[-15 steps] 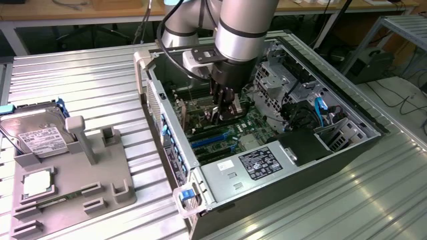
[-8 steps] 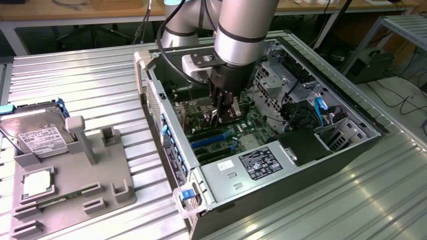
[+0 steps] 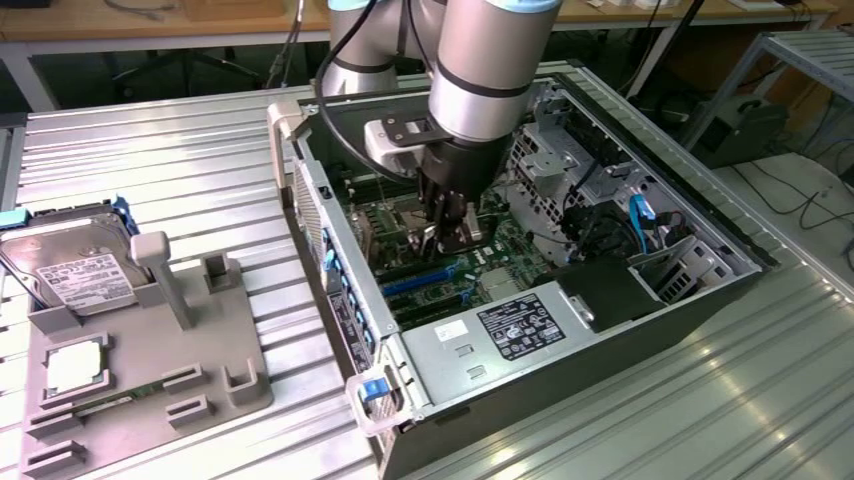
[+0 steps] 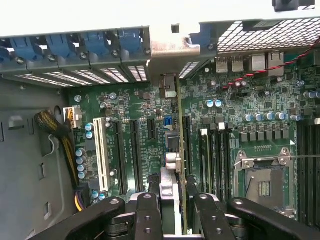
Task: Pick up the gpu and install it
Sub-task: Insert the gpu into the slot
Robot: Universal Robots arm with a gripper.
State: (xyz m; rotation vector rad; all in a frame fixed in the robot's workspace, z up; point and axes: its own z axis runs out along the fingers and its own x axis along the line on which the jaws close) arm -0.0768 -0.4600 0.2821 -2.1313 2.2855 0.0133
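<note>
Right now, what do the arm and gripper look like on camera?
The arm is a silver-grey tube with pale blue joint caps, and a black cable hangs beside it. A light grey bracket sits at the wrist. The gripper is black; its fingers are jointed links with round pins.

High exterior, close wrist; both probably share motherboard.

No word or number can be made out anywhere. Inside the computer case, the black label on the silver power supply carries white print and what may be certification marks, all too fine to read, and the motherboard bears tiny white lettering, equally illegible. Well outside the case, toward the exterior view's left, the white label on the hard drive shows dark print that cannot be read either.
</note>
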